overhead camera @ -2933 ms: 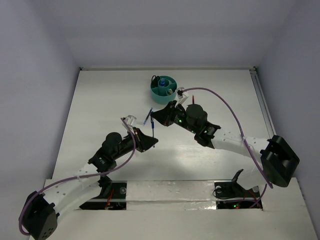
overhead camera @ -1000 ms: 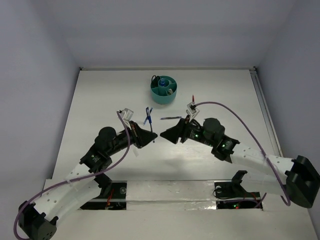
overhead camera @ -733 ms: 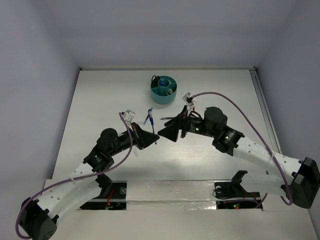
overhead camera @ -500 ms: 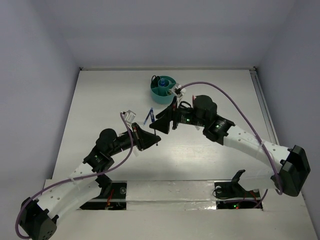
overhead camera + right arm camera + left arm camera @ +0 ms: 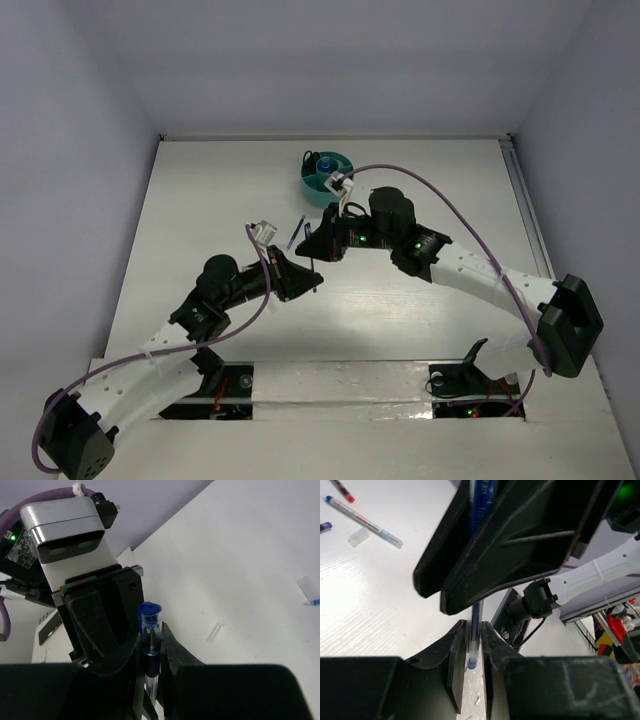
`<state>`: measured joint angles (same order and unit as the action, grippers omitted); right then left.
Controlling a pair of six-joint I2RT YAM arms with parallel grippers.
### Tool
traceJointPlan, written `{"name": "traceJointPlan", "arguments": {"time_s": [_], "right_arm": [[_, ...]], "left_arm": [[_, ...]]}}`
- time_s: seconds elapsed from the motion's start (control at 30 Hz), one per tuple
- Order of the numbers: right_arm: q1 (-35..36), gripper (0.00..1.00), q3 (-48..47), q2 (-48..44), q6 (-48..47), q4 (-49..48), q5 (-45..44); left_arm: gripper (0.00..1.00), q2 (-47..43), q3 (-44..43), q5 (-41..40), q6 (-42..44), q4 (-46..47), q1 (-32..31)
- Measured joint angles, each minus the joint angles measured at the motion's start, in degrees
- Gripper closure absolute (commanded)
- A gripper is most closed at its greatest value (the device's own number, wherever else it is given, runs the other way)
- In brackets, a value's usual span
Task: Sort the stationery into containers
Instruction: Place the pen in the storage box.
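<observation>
Over the white table (image 5: pixel 200 200), the left gripper (image 5: pixel 473 627) and the right gripper (image 5: pixel 151 632) are facing nose to nose. Each is pinching the same slim dark blue plastic pen (image 5: pixel 476 612). The right arm (image 5: pixel 400 235) is hiding part of the small round teal plastic cup (image 5: pixel 314 188) just behind it. A clear blue-tipped pen (image 5: pixel 364 516) is lying loose, too small to read any lettering.

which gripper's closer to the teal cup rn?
Right. The right gripper sits just on the near side of the cup; the left gripper is farther out, beyond the right one.
</observation>
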<state>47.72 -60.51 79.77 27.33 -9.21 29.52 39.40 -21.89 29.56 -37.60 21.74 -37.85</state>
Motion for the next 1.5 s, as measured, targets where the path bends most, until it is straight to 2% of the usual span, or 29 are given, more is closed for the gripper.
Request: {"name": "traceJointPlan", "arguments": {"time_s": [0.03, 0.07, 0.1, 0.17, 0.2, 0.33, 0.53, 0.7, 0.87, 1.13, 1.5], "right_arm": [[0.0, 1.0, -0.1, 0.0, 0.1, 0.3, -0.2], [0.0, 1.0, -0.2, 0.0, -0.1, 0.3, -0.7], [0.0, 1.0, -0.3, 0.0, -0.7, 0.5, -1.6], [-0.1, 1.0, -1.0, 0.2, -1.7, 1.6, -3.7], [-0.4, 1.0, -1.6, 0.5, -2.2, 2.1, -5.0], [-2.0, 1.0, -4.9, 2.4, -4.6, 2.8, -10.1], [-5.7, 1.0, -8.2, 7.6, -9.9, 0.2, -21.2], [-8.8, 1.0, -12.3, 16.2, -16.2, -4.6, -27.6], [-10.8, 1.0, -22.1, 26.2, -24.1, -6.0, -29.2], [-11.4, 1.0, -35.1, 38.4, -34.0, -6.6, -29.2], [-11.4, 1.0, -39.3, 44.0, -39.2, -5.6, -27.3]], "left_arm": [[0.71, -0.2, -0.1, -0.3, 0.3, -0.3, 0.0], [0.61, -0.3, -0.3, -1.0, 0.8, -1.0, 0.0], [0.44, -0.6, -0.7, -1.3, 0.8, -2.3, 0.0], [0.32, -1.2, -1.8, -2.2, 1.4, -4.7, 0.1], [0.22, -1.7, -2.7, -2.8, 1.8, -6.4, 0.1], [0.01, -4.7, -7.5, -6.4, 4.6, -14.0, 0.1], [0.01, -10.4, -15.2, -13.3, 10.2, -26.6, 0.1], [0.01, -14.4, -18.7, -21.1, 15.0, -32.1, 0.1], [0.01, -15.6, -18.6, -25.5, 17.2, -34.3, 0.1], [0.01, -17.1, -18.2, -28.1, 17.9, -35.6, 0.5], [0.01, -17.8, -18.0, -28.4, 18.1, -35.7, 2.0]]}}
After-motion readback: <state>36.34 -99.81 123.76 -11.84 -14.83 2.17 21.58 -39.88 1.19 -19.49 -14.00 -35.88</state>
